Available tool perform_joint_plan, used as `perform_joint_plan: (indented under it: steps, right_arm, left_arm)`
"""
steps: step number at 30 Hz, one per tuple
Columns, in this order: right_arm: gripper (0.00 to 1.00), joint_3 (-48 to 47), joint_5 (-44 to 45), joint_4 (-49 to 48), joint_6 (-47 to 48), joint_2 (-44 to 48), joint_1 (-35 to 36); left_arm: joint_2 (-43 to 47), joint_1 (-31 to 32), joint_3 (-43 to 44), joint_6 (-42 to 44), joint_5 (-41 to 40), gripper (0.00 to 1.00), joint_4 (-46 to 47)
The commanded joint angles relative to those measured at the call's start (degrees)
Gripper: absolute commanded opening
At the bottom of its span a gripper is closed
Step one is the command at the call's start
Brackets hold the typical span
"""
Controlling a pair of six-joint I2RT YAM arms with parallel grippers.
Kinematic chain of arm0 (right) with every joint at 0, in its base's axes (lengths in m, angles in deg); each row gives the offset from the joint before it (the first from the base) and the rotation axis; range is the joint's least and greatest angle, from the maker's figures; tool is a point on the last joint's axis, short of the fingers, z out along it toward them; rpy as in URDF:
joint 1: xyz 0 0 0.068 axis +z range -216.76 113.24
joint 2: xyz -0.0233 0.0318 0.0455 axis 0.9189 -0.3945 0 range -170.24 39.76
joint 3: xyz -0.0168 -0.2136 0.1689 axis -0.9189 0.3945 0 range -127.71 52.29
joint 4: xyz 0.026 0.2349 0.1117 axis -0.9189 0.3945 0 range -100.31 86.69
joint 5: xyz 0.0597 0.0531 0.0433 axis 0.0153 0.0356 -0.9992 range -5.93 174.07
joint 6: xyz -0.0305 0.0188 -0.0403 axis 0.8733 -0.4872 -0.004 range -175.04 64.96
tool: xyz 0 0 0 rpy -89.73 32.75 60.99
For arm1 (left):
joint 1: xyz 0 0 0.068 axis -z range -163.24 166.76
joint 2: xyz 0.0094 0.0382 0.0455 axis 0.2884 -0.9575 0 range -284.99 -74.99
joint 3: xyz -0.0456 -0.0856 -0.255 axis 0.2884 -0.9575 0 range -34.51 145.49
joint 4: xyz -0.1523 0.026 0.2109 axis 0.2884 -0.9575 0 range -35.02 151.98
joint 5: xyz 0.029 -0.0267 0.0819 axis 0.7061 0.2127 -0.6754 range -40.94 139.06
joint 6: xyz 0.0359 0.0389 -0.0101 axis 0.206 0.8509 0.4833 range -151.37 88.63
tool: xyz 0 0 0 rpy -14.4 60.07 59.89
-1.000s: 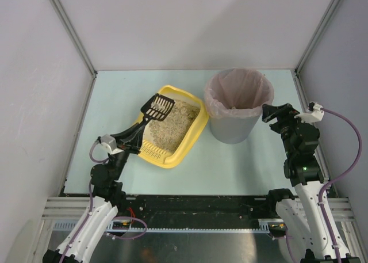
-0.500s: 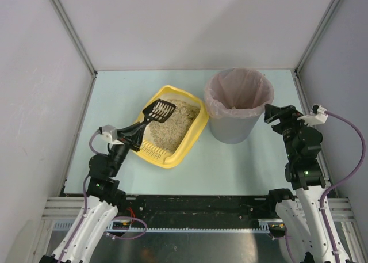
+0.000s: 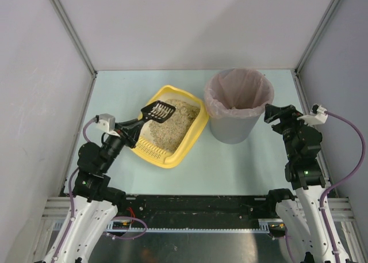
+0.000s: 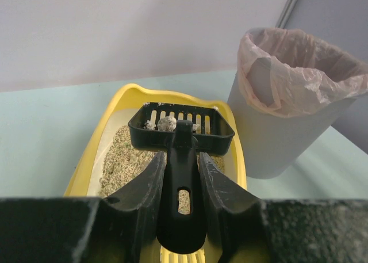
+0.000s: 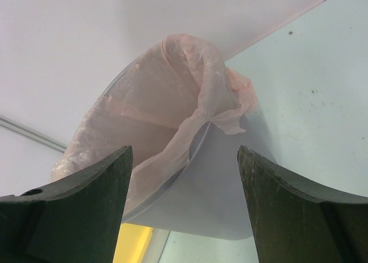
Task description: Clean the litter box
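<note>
Your left arm has lifted slightly over the shallow yellow plastic litter box (image 3: 197, 129). Its left gripper (image 4: 181, 159) pinches the handle of a black slotted plastic scoop (image 4: 181, 128), which holds whitish clumps (image 4: 167, 123) above the box's beige granular litter (image 3: 175, 124). Right of the box stands a grey round bin (image 3: 231, 132) with a pinkish liner (image 3: 238, 90). Your right gripper (image 5: 183, 153) hangs just beside it, fingers spread.

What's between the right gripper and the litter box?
The grey lined bin stands between the right gripper and the litter box, clearest in the top view.
</note>
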Motion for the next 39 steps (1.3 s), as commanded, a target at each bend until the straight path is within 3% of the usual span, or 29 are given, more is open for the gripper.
perform_joint_plan:
  steps: [1, 6, 10, 24, 35, 39]
  right_arm:
    - [0.78, -0.4, 1.2, -1.4, 0.7, 0.4, 0.3]
    - [0.78, -0.4, 1.4, -1.2, 1.0, 0.8, 0.3]
    - [0.79, -0.3, 1.9, -0.9, 1.0, 1.3, 0.2]
    - [0.79, -0.4, 1.5, -0.6, 0.9, 2.4, 0.3]
    - [0.79, -0.3, 1.3, 0.4, 0.8, 5.3, 0.3]
    - [0.79, -0.4, 2.0, 1.0, 1.1, 6.5, 0.3]
  left_arm:
    - [-3.1, -0.4, 7.1, 4.8, 5.7, 0.0, -3.9]
    - [-8.6, -0.4, 16.3, 11.2, 9.4, 0.0, -10.2]
    - [-13.4, -0.4, 22.4, 11.7, 13.1, 0.0, -13.6]
    - [-28.4, 0.9, 40.0, 12.4, 20.6, 0.0, -13.8]
    - [-45.6, 12.1, 57.5, 14.7, 19.3, 0.0, -13.8]
    - [-52.9, 16.2, 64.6, 19.2, 20.1, 0.0, -14.1]
